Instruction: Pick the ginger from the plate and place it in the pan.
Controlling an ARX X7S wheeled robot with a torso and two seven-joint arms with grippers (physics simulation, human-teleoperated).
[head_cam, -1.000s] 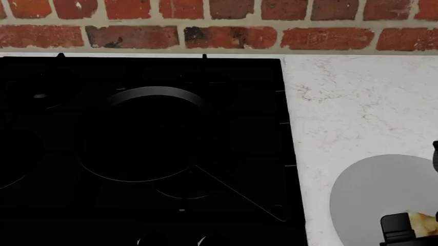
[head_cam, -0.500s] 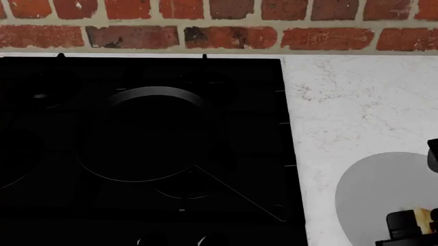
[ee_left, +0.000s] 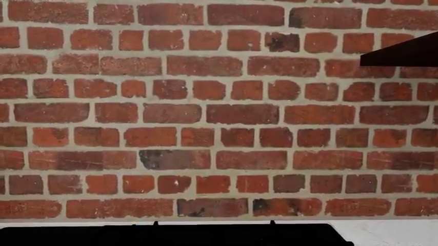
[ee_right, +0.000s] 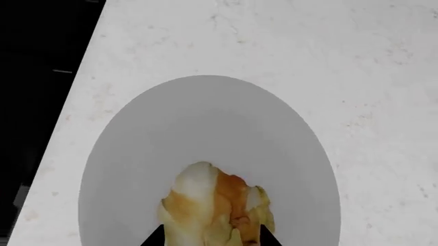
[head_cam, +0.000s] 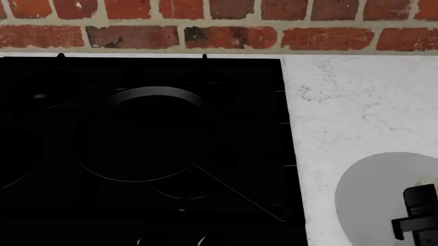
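Observation:
The ginger, a knobbly pale yellow-tan lump, is over the light-grey plate in the right wrist view. My right gripper has a dark fingertip pressed against each side of it, shut on the ginger. In the head view the right gripper is a black shape over the plate at the lower right edge, and only a pale sliver of ginger shows beside it. The black pan sits on the stove, its handle pointing toward the plate. My left gripper is out of view.
The black stove fills the left of the head view, with white marbled countertop to its right. A red brick wall runs behind. The left wrist view shows mostly that wall and a dark overhang.
My right gripper has shifted up and slightly right in the head view, and the ginger went with it, now mostly hidden. The plate's left edge slid slightly right.

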